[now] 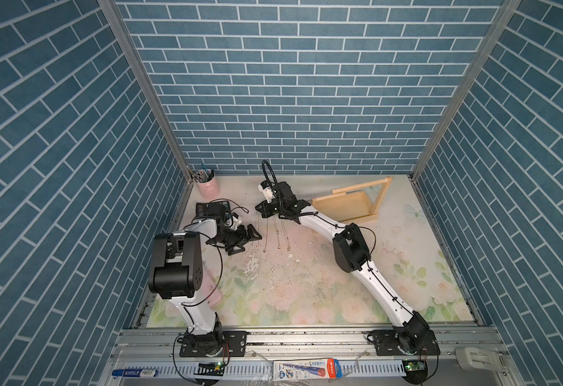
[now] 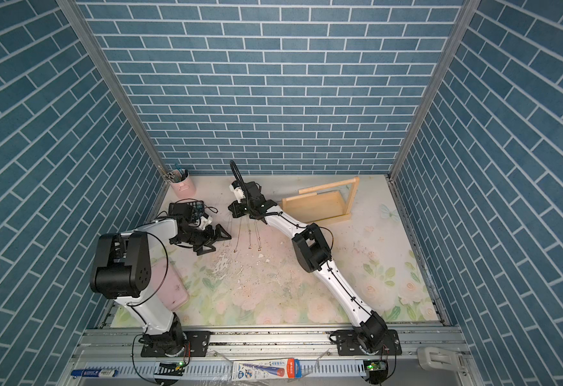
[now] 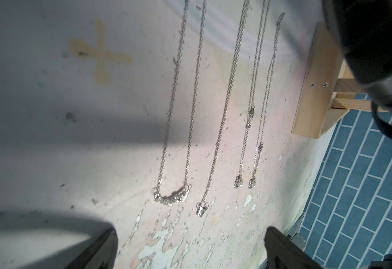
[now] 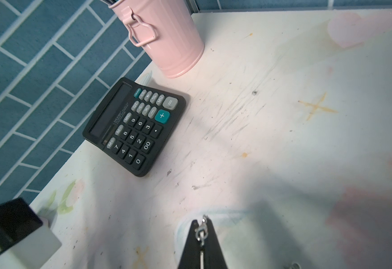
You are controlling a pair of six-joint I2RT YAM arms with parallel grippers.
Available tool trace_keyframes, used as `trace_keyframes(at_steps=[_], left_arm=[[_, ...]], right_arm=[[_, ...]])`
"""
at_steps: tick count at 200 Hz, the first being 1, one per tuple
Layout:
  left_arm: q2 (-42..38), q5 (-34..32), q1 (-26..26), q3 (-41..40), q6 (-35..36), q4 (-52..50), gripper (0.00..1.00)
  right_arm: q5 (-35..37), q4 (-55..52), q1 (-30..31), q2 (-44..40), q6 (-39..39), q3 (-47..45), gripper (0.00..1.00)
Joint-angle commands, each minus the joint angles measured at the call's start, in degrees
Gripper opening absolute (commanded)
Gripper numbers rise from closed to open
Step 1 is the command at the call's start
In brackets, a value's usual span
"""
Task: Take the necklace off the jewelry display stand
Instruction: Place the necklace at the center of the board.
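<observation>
So the right gripper (image 4: 202, 224) is pinched tight on the clasp end of one necklace (image 3: 170, 198). It holds that end just over the table (image 1: 307, 294), about mid-width and toward the far edge, and the other chains lie straight side by side on the table instead of piling into a knot. Whether its pendant actually touches the table surface is hard to tell.

The left gripper (image 3: 190, 230) sits just beside the chains, toward the table's left edge, jaws spread as wide as they go with nothing in them (its camera is aimed right at the pendants, so it's probably there to steady them).

The jewelry display stand (image 1: 343, 205) is off toward the far right corner, apart from the chains. In both top views no chain shows on its bar, so the job looks basically done.

The calculator (image 4: 134, 127) and pink cup (image 4: 167, 39) sit by the far left corner, out of the way.
</observation>
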Motion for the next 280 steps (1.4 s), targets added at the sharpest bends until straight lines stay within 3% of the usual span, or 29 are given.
trace_keyframes(at_steps=[1, 227, 280], left_arm=[[-0.91, 0.36, -0.05, -0.30, 0.53, -0.44, 0.99], [-1.04, 0.53, -0.07, -0.21, 0.37, -0.54, 0.99], [-3.58, 6.45, 0.29, -1.65, -2.46, 4.67, 0.99]], right_arm=[[1.10, 0.78, -0.20, 1.51, 0.38, 1.89, 0.00], [1.05, 1.43, -0.43, 2.36, 3.27, 1.68, 0.18], [0.70, -0.52, -0.49, 1.13, 3.20, 3.02, 0.25]])
